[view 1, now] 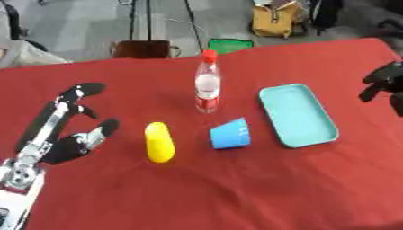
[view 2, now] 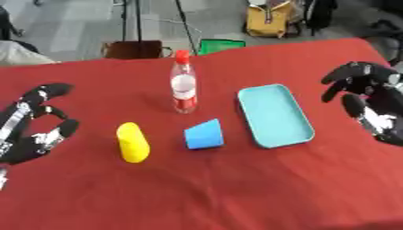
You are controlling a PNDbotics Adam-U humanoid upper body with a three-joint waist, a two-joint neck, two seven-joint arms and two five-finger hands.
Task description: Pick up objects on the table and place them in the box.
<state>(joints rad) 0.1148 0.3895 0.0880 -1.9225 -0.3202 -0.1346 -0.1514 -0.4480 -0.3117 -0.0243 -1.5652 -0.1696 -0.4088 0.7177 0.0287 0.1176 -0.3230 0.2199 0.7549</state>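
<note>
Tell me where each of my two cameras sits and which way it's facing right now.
Left eye view: in the head, looking down at the red table; left hand open at left, right hand only at the right edge.
Right eye view: same head, set slightly right; right hand shows more, fingers spread.
Shared: bottle, yellow object, blue cup, teal tray.

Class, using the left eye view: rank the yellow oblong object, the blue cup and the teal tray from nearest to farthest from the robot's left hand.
From the left hand, open at the view's left:
1. Yellow oblong object, just right of the hand.
2. Blue plastic cup, lying on its side, centre.
3. Shallow teal tray, right of centre.
</note>
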